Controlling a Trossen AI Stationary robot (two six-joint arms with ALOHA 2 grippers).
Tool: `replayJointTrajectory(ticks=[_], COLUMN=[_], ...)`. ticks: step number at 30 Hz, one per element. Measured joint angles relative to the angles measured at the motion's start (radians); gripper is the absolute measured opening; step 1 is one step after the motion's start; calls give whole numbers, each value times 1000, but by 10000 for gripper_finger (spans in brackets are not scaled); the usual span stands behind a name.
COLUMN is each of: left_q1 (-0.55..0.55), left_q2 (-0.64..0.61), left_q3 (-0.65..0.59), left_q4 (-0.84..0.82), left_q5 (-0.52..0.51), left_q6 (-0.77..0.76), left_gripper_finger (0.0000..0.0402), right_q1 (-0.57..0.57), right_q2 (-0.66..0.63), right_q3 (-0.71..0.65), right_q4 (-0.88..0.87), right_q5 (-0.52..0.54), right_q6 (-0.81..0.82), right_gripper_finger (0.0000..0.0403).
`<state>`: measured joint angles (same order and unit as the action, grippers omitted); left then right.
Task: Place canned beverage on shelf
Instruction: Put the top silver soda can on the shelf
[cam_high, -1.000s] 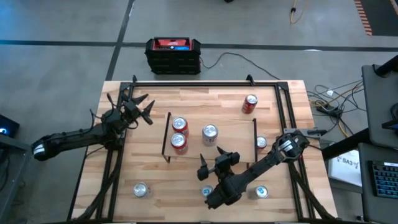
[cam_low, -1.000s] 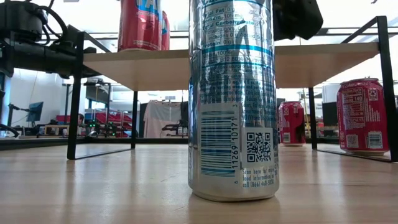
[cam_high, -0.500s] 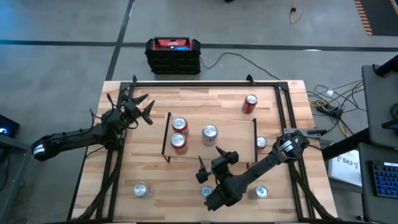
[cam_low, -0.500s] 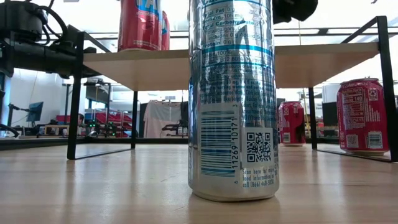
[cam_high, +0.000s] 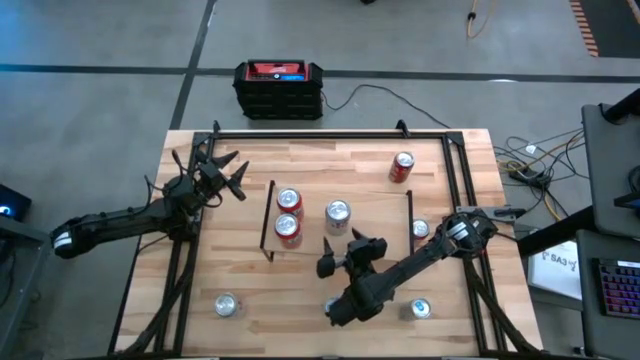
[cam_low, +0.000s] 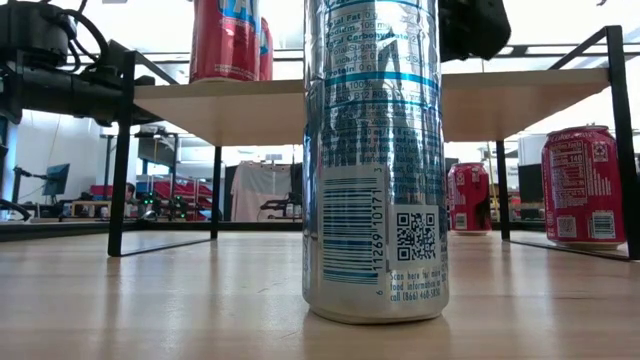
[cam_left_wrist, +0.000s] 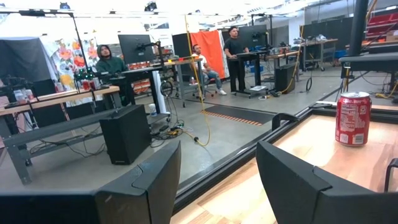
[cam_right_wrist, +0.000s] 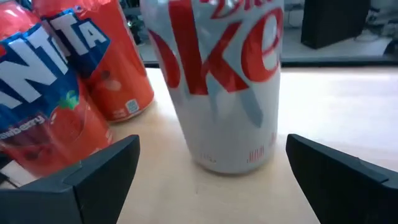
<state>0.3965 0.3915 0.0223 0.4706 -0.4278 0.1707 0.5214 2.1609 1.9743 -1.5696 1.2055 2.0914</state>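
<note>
Diet Coke can (cam_right_wrist: 224, 81) stands on the shelf (cam_high: 380, 205), my right fingers (cam_right_wrist: 323, 180) spread wide, empty. Left fingers (cam_left_wrist: 155, 186) half-open, empty, above the wooden surface (cam_high: 440, 150); people (cam_left_wrist: 112, 62) at desks beyond.

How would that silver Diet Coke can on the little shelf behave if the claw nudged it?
The silver can stands upright on the shelf, so a high push would probably tip it, and once down it would likely roll. Its glossy metal skin looks slippery. The right gripper is open in front of it, not touching.
</note>
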Motion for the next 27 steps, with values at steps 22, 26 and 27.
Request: replayJointTrajectory(ticks=[22,26,27], left_q1=[0,0,0], left_q2=[0,0,0], left_q3=[0,0,0], left_q4=[0,0,0], left_q5=[0,0,0], left_q6=[0,0,0], left_gripper_finger=[195,195,195], right_q1=[-42,-49,-49], right_q2=[0,0,0], right_q3=[0,0,0], right_q4=[12,22,29], right_q5=[134,132,132], right_q6=[-89,-61,-63], right_gripper_finger=[391,391,389])
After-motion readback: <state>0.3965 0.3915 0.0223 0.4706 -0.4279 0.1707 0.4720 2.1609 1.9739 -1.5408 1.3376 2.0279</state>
